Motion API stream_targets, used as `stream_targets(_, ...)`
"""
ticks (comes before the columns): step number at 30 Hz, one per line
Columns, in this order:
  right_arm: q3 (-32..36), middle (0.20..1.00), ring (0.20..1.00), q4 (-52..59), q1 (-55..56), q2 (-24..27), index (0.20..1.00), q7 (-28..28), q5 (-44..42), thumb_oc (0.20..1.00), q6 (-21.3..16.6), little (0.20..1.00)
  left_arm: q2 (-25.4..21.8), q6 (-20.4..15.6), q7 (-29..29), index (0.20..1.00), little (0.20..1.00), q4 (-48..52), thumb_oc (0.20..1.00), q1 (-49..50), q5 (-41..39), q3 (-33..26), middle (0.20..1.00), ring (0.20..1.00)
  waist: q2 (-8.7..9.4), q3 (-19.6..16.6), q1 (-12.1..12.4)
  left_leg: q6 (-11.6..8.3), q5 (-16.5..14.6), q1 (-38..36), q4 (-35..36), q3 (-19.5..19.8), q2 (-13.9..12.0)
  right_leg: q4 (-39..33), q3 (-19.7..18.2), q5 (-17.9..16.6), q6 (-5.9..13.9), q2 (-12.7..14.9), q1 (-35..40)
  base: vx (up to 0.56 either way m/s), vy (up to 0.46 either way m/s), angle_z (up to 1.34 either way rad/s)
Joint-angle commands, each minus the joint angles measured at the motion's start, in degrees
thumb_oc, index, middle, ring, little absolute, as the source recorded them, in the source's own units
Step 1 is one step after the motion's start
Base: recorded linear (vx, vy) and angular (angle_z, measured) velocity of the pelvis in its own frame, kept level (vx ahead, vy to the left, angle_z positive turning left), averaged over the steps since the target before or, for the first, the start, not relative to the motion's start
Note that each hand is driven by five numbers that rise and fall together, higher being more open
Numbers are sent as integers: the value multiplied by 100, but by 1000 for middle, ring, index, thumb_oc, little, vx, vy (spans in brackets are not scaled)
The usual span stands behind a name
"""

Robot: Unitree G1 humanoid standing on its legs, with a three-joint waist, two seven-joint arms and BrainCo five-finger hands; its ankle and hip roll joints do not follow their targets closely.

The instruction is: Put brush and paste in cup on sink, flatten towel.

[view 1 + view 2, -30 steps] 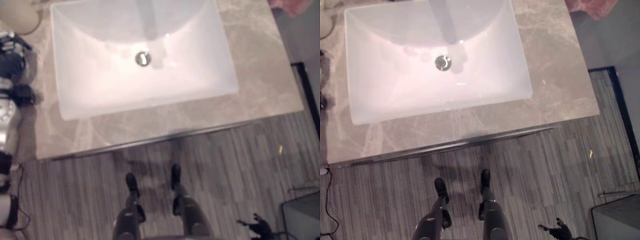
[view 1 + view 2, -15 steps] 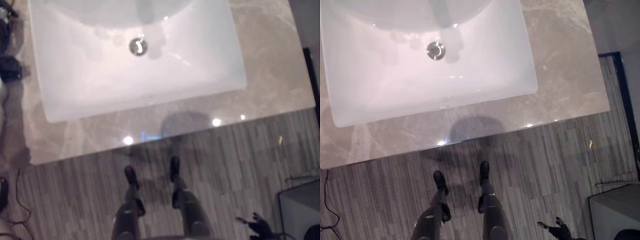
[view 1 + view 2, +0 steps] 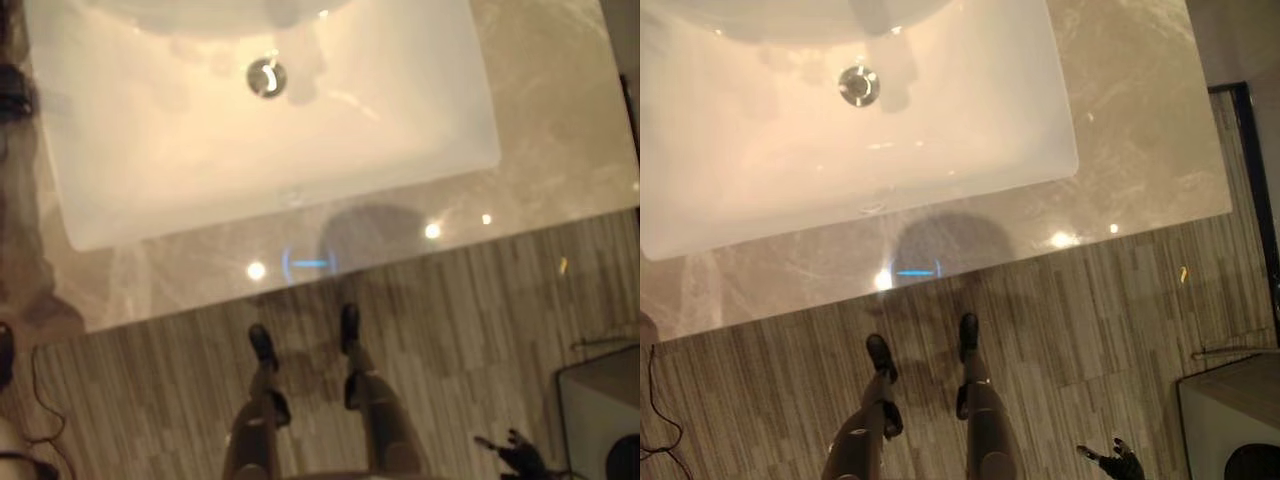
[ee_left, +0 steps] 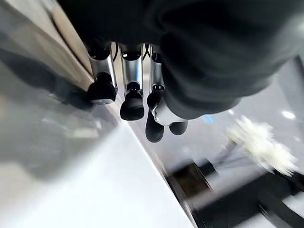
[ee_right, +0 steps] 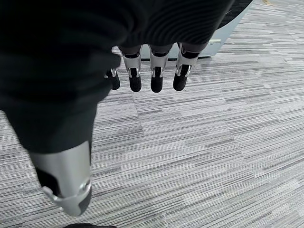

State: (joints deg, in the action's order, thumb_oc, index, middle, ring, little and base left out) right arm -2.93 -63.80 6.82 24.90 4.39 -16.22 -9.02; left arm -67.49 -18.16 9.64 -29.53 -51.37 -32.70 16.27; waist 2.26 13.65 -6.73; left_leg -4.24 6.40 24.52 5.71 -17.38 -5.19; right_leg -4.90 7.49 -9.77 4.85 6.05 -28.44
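Sink (image 3: 430, 90): white rectangular basin, set in a marbled beige bench (image 3: 560, 130). Round metal drain (image 3: 265, 77) lies toward the far side of the basin. Basin floor near the drain carries soft shadows; nothing rests in the part that shows. Bright light spots and a short blue glint sit on the bench's front strip, between the basin's near wall and the bench edge.

Brush, paste, cup, towel: cannot locate any of them in these views, and neither robot hand holds one.

Dark objects at the left edge of the head view, beside the basin's left end; too blurred to identify.

Floor (image 3: 1120, 320): grey striped planks in front of the bench. A grey box (image 3: 1230, 420) stands at the lower right.

Left robot hand (image 4: 142, 102): fingers nearly closed, tips dark, holding nothing. It hangs beside a pale slanted edge; contact cannot be told.

Right robot hand (image 5: 152, 76): fingers straight in a row, thumb apart, empty, above the striped floor, well clear of the bench.
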Motion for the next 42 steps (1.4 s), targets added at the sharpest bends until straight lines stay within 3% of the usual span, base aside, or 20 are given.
stream_targets(1, 100, 1000, 1000, -203, 247, 204, 1000, 24, -50, 1000, 70, 1000, 95, -79, -181, 200, 200, -74, 200, 629, -46, -192, 200, 200, -83, -98, -23, 7, -372, -276, -71, 432, 82, -10, 28, -111, 480, 170, 355, -31, -6, -6)
stream_targets(6, 213, 1000, 1000, -183, 226, 244, 1000, -20, 59, 1000, 62, 1000, 189, -91, -370, 200, 200, 631, 200, 1999, -73, -1100, 200, 200, -97, -155, 106, 0, -402, -521, -71, 455, 80, -10, 138, -30, 454, 199, 647, -40, -11, 2)
stream_targets(17, 215, 1000, 1000, -348, 190, 306, 1000, -103, 148, 1000, 54, 1000, -39, -74, -171, 200, 200, 133, 200, 2079, 33, -1542, 200, 200, -49, -141, 144, 11, -370, -571, -71, 517, 90, -10, 247, -48, 448, 201, 755, -52, 1, 9)
stream_targets(27, 238, 1000, 1000, -1065, 243, 278, 1000, -416, -249, 1000, 280, 1000, -49, 39, 108, 200, 200, -1216, 200, 219, 57, -488, 200, 200, 78, -109, -35, 3, -311, -439, -71, 510, 58, -10, 222, -113, 471, 169, 630, -11, 3, 3)
stream_targets(35, 119, 1000, 1000, -742, 411, 216, 1000, -555, -590, 1000, 256, 1000, 127, 86, 352, 200, 200, -2210, 200, -1114, -68, 280, 200, 200, 234, -149, -149, -27, -260, -313, -71, 464, -21, -10, 164, -134, 470, 110, 465, 30, -17, -7)
stream_targets(42, 87, 1000, 1000, -497, 501, 268, 1000, -607, -793, 1000, 242, 1000, 226, 144, 385, 200, 200, -2638, 200, -1621, -125, 600, 200, 200, 284, -197, -178, -36, -250, -276, -71, 440, -61, -10, 108, -125, 447, 65, 398, 25, -6, -4)
